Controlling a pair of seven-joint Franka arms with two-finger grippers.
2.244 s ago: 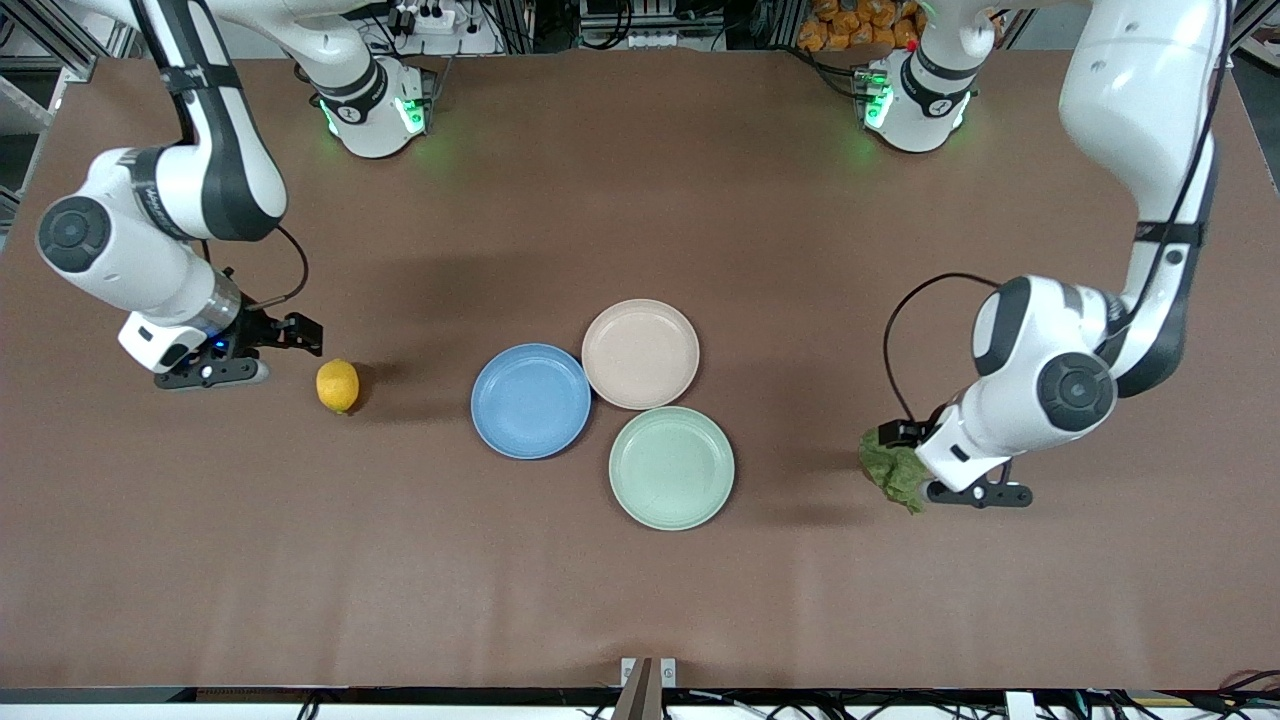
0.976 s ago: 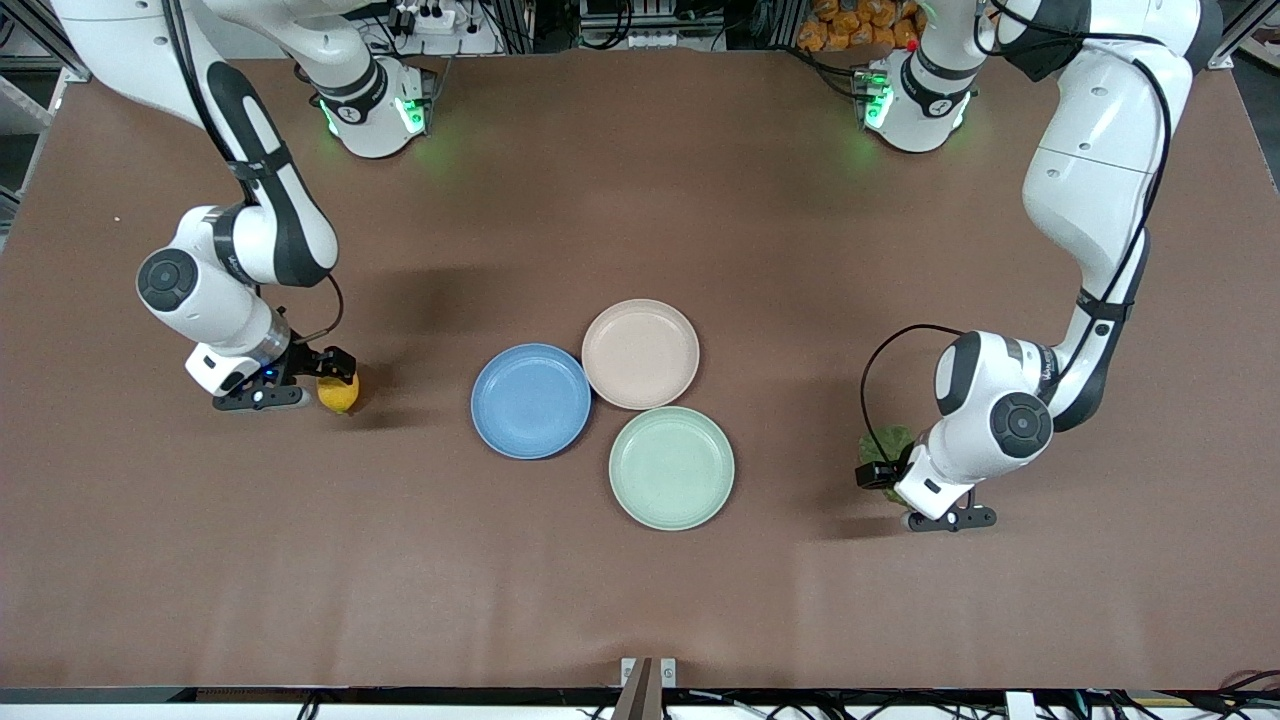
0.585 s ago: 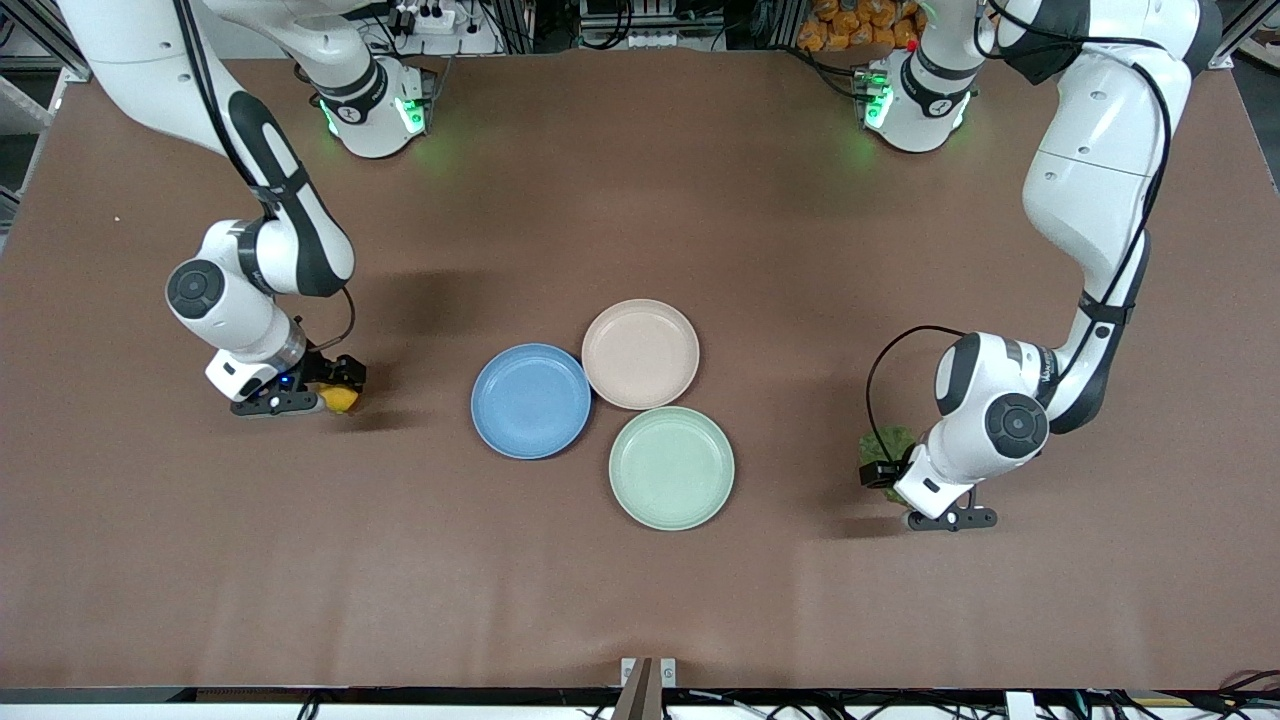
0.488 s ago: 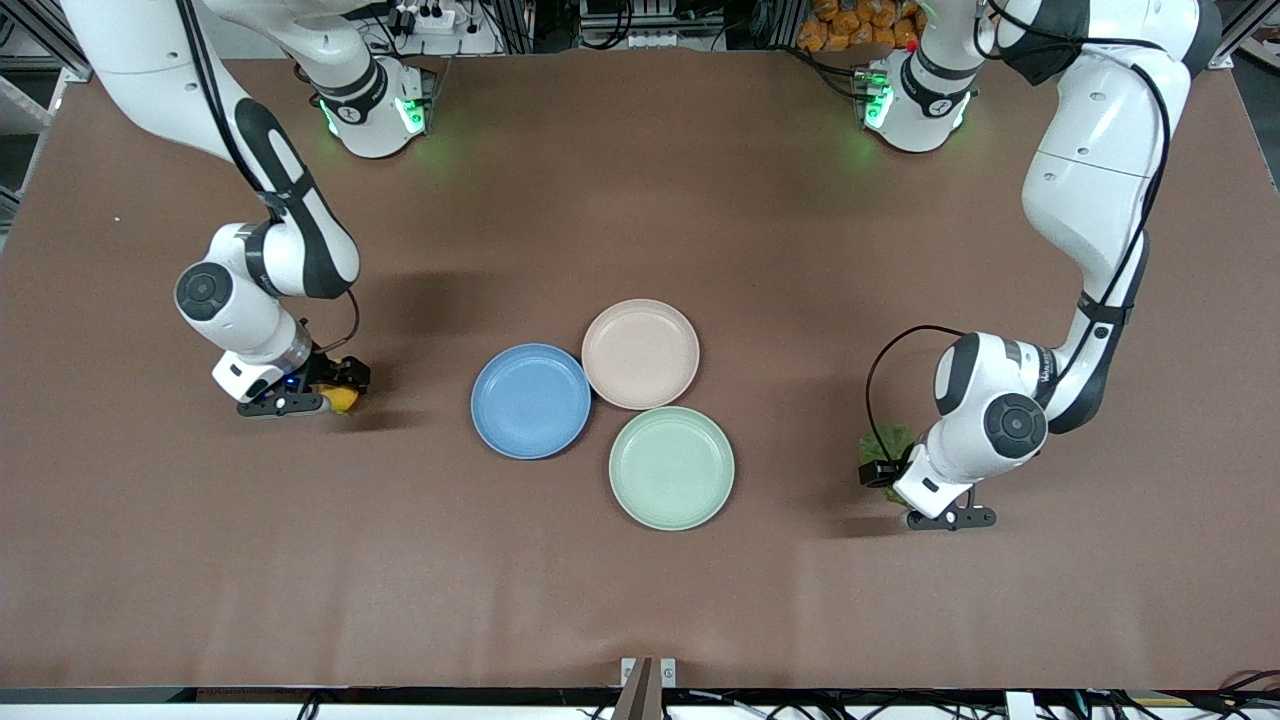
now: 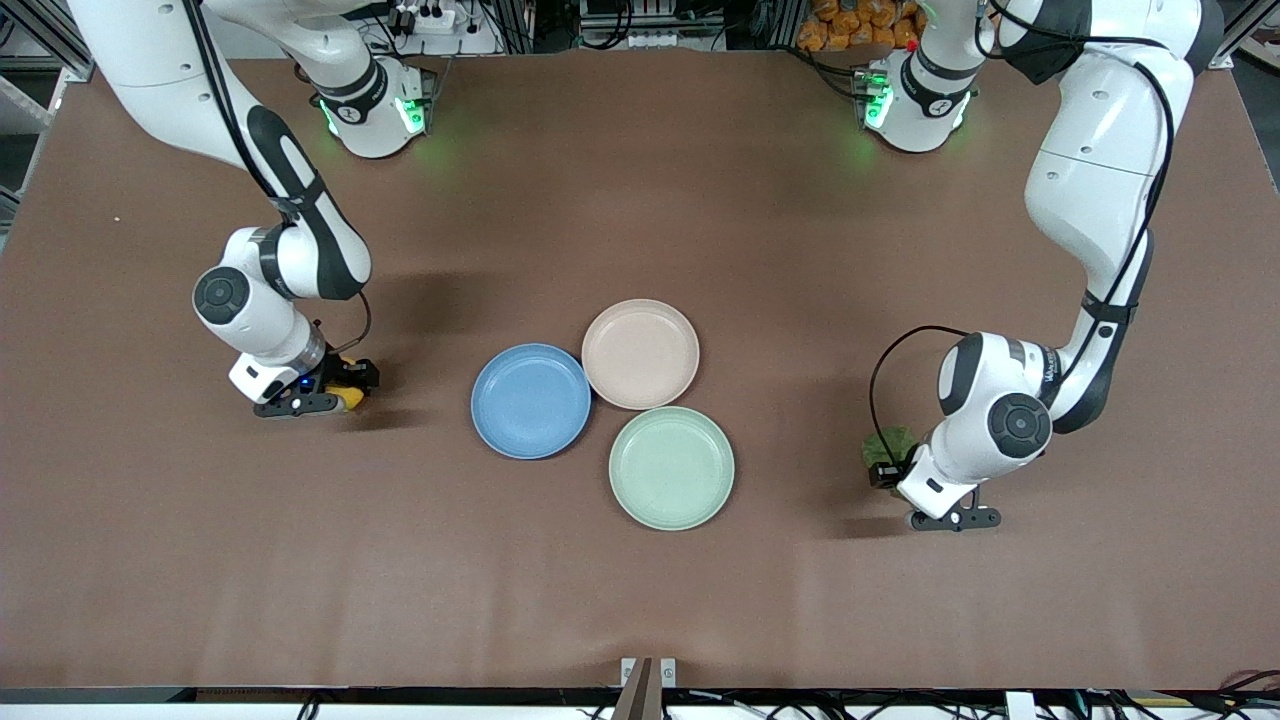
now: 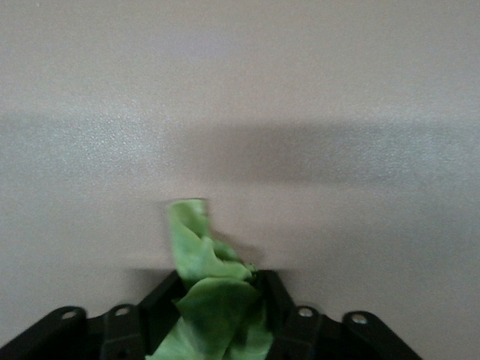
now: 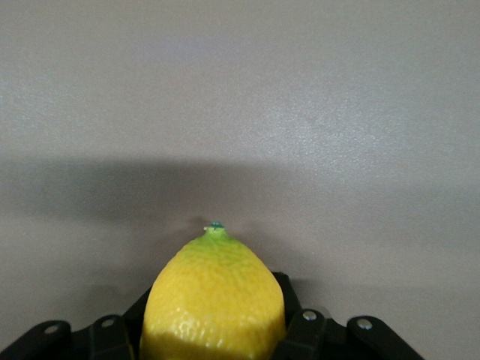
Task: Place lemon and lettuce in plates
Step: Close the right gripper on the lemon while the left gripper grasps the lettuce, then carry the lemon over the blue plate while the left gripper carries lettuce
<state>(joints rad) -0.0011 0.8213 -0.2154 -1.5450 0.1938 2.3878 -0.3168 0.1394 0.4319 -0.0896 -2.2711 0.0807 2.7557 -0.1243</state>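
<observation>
Yellow lemon [image 7: 214, 300] clamped in right tool [image 5: 335, 392]; lettuce [image 6: 206, 307] pinched in left tool [image 5: 893, 468]; three plates [image 5: 531, 402].

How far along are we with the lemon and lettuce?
Nothing is plated: the blue plate and beige-pink plate hold nothing. In hand: the right end effector has the lemon between its fingers, the left end effector the lettuce, both at table level. Lifting and placing remain.

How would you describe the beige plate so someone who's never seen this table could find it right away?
Three plates touch in a cluster mid-table. The beige plate is the one farthest from the front camera, with the blue plate beside it toward the right arm's end and the green plate nearer the camera. Only it is pale pinkish-beige.
</observation>
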